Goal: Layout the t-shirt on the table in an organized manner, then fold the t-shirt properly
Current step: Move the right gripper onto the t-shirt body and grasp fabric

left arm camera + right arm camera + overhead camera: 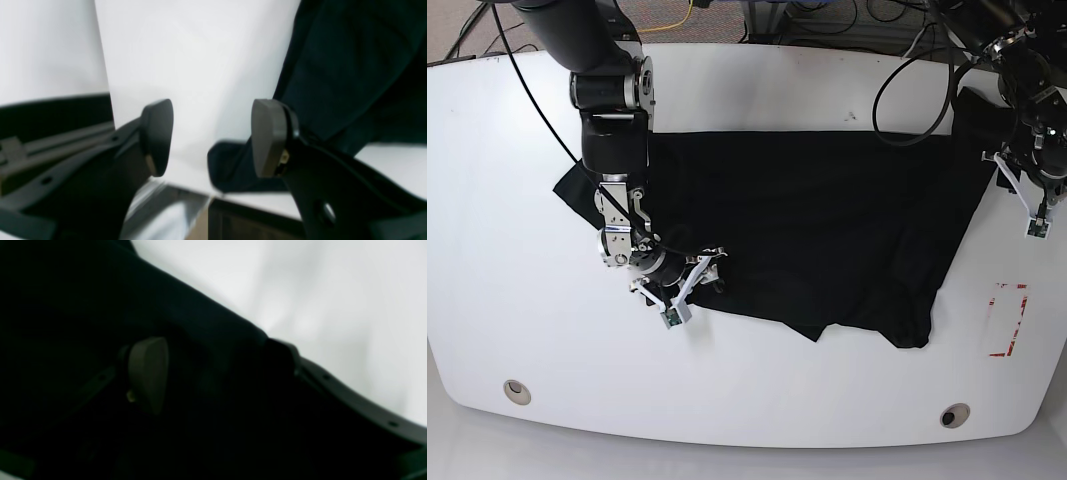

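The black t-shirt point(827, 220) lies spread over the middle of the white table point(757, 400), with its lower right hem bunched and folded under. My right gripper point(685, 280) is over the shirt's lower left edge. In the right wrist view it point(213, 370) stands open with dark t-shirt point(186, 316) fabric filling the space between and behind the fingers point(148, 373). My left gripper point(1019, 185) sits at the shirt's right edge. In the left wrist view it point(212, 136) is open and holds nothing, with the t-shirt point(350, 66) just beyond its right finger point(268, 136).
A red tape mark point(1009, 320) is on the table near the right edge. Two round grommet holes point(517, 391) point(954, 414) sit along the front. Black cables point(907, 90) loop over the back right. The table edge point(253, 200) is close below the left gripper.
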Controlling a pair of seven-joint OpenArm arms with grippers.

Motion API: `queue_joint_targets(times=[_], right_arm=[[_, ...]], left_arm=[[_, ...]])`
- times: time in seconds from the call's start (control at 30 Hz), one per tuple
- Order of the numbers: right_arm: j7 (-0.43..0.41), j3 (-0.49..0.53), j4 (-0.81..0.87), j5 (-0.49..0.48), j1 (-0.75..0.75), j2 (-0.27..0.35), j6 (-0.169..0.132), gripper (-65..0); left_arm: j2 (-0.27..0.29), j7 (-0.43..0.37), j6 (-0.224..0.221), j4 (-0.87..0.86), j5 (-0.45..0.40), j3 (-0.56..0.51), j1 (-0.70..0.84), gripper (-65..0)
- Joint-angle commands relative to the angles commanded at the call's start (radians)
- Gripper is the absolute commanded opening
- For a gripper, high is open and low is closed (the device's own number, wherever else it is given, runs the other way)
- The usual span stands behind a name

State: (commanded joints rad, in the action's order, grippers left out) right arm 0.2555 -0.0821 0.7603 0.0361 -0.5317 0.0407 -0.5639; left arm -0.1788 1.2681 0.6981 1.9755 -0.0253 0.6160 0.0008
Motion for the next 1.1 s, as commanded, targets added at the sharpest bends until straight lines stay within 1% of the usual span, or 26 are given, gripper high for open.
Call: queue_joint_targets(times=[0.1,0.23,0.3,0.37,0.43,0.53,0.57,0.63,0.8,0.9,1.0,1.1], right_arm=[[-0.018,0.002,-0.012,0.002,0.003,-0.003,-0.003,-21.9],[-0.020,0.002,-0.012,0.002,0.008,-0.006,-0.006,-22.4],[-0.018,0.002,-0.012,0.002,0.011,-0.006,-0.006,-24.9],[-0.020,0.002,-0.011,0.002,0.021,-0.006,-0.006,-32.0],[-0.020,0.002,-0.011,0.002,0.023,-0.006,-0.006,-40.9],[-0.020,0.002,-0.011,0.002,0.025,-0.006,-0.006,-55.2],[-0.020,0.002,-0.011,0.002,0.025,-0.006,-0.006,-59.1],[-0.017,0.002,-0.011,0.002,0.026,-0.005,-0.006,-65.0],[-0.015,0.002,-0.008,0.002,0.028,-0.003,-0.006,-65.0],[0.003,0.002,0.003,0.002,0.041,0.000,-0.006,-65.0],[0.028,0.002,0.080,0.002,0.066,0.002,-0.006,-65.0],[0.060,0.002,0.192,0.002,0.117,0.002,-0.006,-65.0]], left_arm=[[0.000,-0.003,0.000,-0.002,0.000,0.000,0.000,-30.6],[0.002,-0.003,0.000,-0.005,0.000,0.000,0.000,-30.6],[0.003,-0.005,0.000,-0.006,0.000,0.000,-0.005,-30.6],[0.021,-0.006,0.000,-0.006,-0.002,0.000,-0.008,-30.6],[0.031,-0.014,-0.004,-0.006,-0.002,0.002,-0.009,-30.6],[0.048,-0.044,-0.058,-0.008,-0.002,0.000,-0.009,-30.3],[0.052,-0.052,-0.074,-0.008,-0.002,0.000,-0.006,-30.1],[0.060,-0.063,-0.096,-0.008,0.000,0.000,0.000,-30.1],[0.078,-0.064,-0.097,-0.008,0.000,0.003,0.009,-30.0],[0.086,-0.069,-0.097,-0.008,0.003,0.003,0.028,-30.0],[0.087,-0.069,-0.097,-0.014,0.005,0.003,0.041,-30.0],[0.106,-0.080,-0.097,-0.037,0.005,0.003,0.038,-30.0]])
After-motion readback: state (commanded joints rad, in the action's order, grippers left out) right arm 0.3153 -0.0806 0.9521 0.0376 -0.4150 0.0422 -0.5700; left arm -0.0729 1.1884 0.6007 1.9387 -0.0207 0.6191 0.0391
